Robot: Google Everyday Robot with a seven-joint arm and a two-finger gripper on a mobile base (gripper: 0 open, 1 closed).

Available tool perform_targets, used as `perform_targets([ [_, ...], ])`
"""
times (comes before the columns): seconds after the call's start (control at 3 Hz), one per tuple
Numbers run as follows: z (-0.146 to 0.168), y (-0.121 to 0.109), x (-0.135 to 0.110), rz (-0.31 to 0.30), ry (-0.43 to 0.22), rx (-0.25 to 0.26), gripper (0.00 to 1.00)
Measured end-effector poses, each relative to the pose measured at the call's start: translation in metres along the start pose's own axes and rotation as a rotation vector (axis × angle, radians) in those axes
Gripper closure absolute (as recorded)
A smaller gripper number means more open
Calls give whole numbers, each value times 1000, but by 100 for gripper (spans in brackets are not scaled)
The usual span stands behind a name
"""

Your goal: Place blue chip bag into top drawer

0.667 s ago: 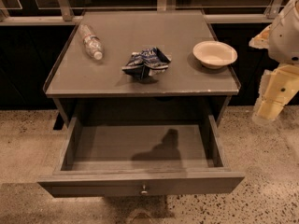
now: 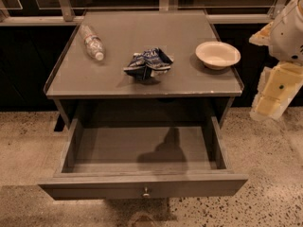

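Observation:
The blue chip bag (image 2: 148, 63), crumpled dark-blue foil with white lettering, lies in the middle of the grey tabletop (image 2: 142, 27). The top drawer (image 2: 142, 183) is pulled out under the table; its inside looks empty, and a small round knob (image 2: 146, 191) sits at the centre of the front panel. My gripper (image 2: 271, 96) hangs at the right edge of the view, beside the table's right front corner and above tabletop level. It is well to the right of the bag and holds nothing that I can see.
A clear plastic bottle (image 2: 93, 42) lies on the tabletop at the back left. A white bowl (image 2: 218, 55) stands at the right, between the bag and my arm (image 2: 289, 30). Speckled floor surrounds the table; dark panels and a rail run behind it.

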State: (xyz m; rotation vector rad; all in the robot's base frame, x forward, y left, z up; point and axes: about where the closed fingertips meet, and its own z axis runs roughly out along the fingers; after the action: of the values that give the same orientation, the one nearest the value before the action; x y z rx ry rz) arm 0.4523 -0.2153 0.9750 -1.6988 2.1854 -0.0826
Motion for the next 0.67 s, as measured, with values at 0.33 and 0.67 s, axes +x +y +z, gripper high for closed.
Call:
perform_targets([
  [0.33,20,-30,-14,-11,-103,29,0],
  [0.67,43,-62,-42,-41,-212,55,0],
])
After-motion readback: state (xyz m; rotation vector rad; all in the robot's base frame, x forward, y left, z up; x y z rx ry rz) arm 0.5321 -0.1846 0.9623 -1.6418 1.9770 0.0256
